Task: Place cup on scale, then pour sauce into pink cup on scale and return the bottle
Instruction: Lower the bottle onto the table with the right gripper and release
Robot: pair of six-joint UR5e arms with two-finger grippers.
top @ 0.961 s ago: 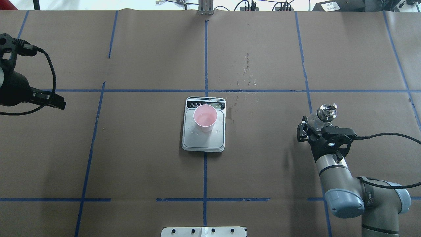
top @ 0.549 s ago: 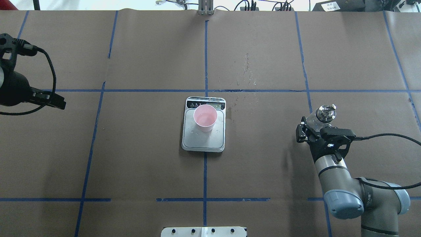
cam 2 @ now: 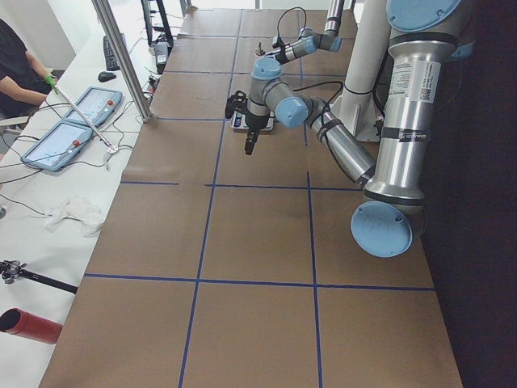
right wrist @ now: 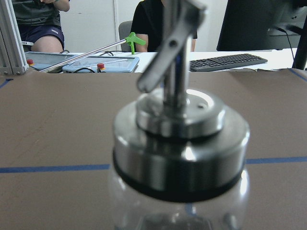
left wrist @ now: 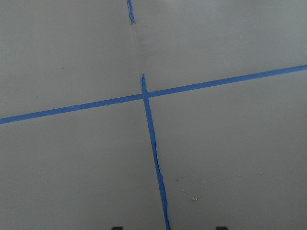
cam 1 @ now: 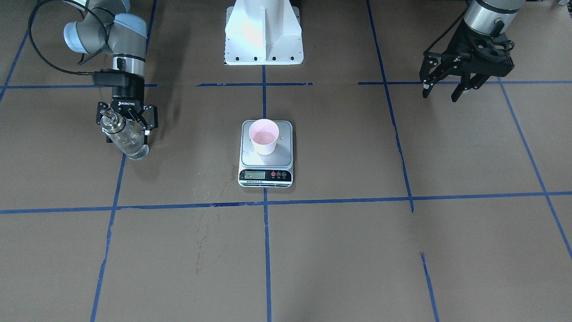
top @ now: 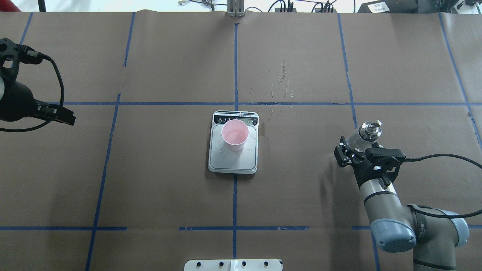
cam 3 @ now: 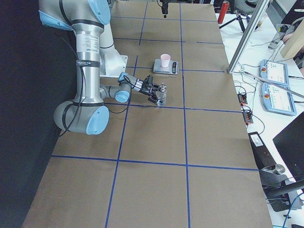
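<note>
The pink cup stands on the scale's steel platform at the table's middle, with clear liquid in it. Cup and scale also show in the front view. My right gripper is shut on the clear glass bottle, holding it upright low over the table, right of the scale. The bottle holds a little clear sauce. Its silver pourer cap fills the right wrist view. My left gripper is open and empty, raised far left of the scale.
Water droplets spot the brown paper beyond the scale's right side. Blue tape lines grid the table. The robot's white base stands behind the scale. Operators' desks with tablets run along the far edge.
My right gripper has moved a little left and back toward the robot with the bottle still in it. The cup, scale and left arm have not moved.
</note>
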